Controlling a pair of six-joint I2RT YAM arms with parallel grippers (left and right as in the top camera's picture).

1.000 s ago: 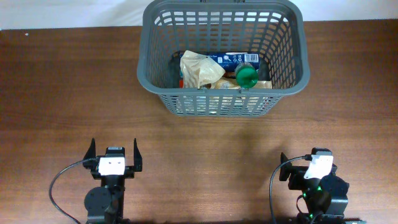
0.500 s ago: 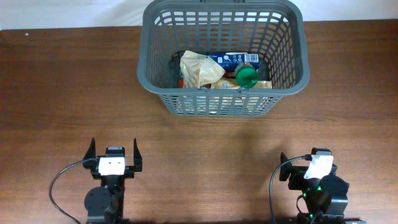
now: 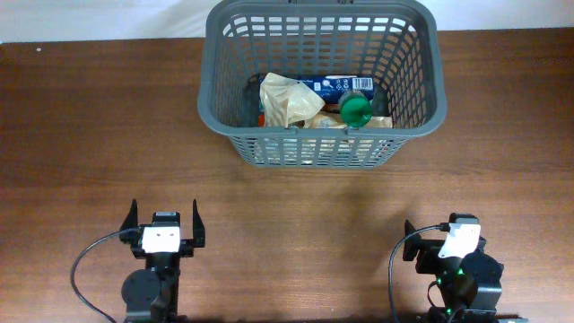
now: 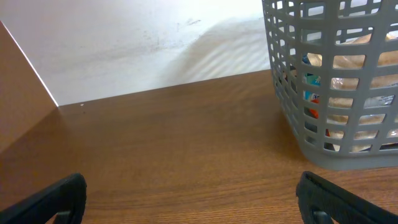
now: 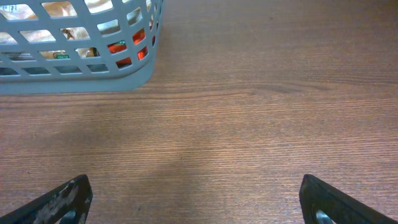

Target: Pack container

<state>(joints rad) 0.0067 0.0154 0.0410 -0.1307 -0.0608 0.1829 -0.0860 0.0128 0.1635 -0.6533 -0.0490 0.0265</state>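
The container [image 3: 318, 148] is a large dark grey slotted basket at the table's far middle. Inside lie a tan crumpled bag [image 3: 285, 99], a blue box [image 3: 334, 86], a green-capped item [image 3: 355, 109] and something red. The basket also shows at the right of the left wrist view [image 4: 311, 124] and the top left of the right wrist view [image 5: 93, 78]. My left gripper [image 3: 163, 220] is open and empty near the front left edge; its fingers frame bare wood [image 4: 189, 202]. My right gripper [image 3: 439, 235] is open and empty at the front right [image 5: 196, 199].
The brown wooden table [image 3: 90, 135] surrounds the basket. A white wall [image 4: 137, 43] runs behind the table's far edge. Black cables loop beside each arm base at the front edge.
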